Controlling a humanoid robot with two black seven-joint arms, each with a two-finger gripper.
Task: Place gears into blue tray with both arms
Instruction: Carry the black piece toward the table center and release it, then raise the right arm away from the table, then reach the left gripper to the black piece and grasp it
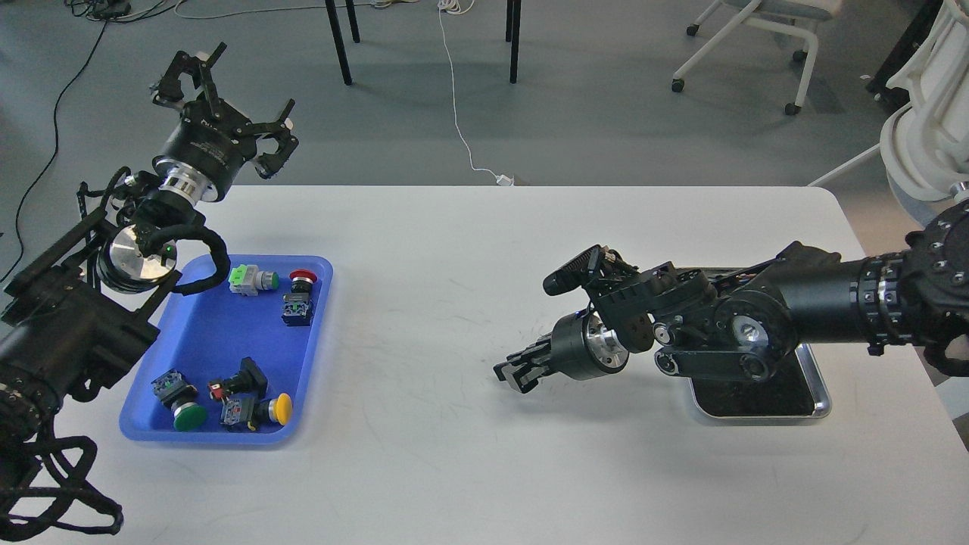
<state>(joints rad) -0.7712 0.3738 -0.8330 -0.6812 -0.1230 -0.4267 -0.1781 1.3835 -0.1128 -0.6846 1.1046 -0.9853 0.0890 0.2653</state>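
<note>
Over the middle of the white table (469, 250), low and pointing left, hovers the right gripper (513, 376); fingers drawn close together with tips just above the surface, too dark and end-on to tell whether fully closed or pinching something small; looks like a posture for carrying or picking a tiny flat part, judged from the low, steeply tilted wrist. Behind it at the right, under the forearm, sits the steel tray (821, 405), dark bottom mostly hidden by the arm; probably the source of the parts, which would explain reaching out from that side. No gears to be made out anywhere: none on the bare tabletop, none visible between the fingers, none picked out in either tray; may be hidden or simply too small to see. At the far left, raised well above the table's far edge, hangs the left gripper (242, 106); fingers spread wide, nothing in them; held high, seemingly to stay clear of the tray below. Near the left edge lies the blue tray (322, 318), already holding push-button switches: green (250, 279) and red (301, 278) at its far end, green (188, 416) and yellow (281, 409) at its near end, bare blue floor between them; offers a likely landing spot for a gear. Calls next for a long leftward carry across open table toward that rim.
</note>
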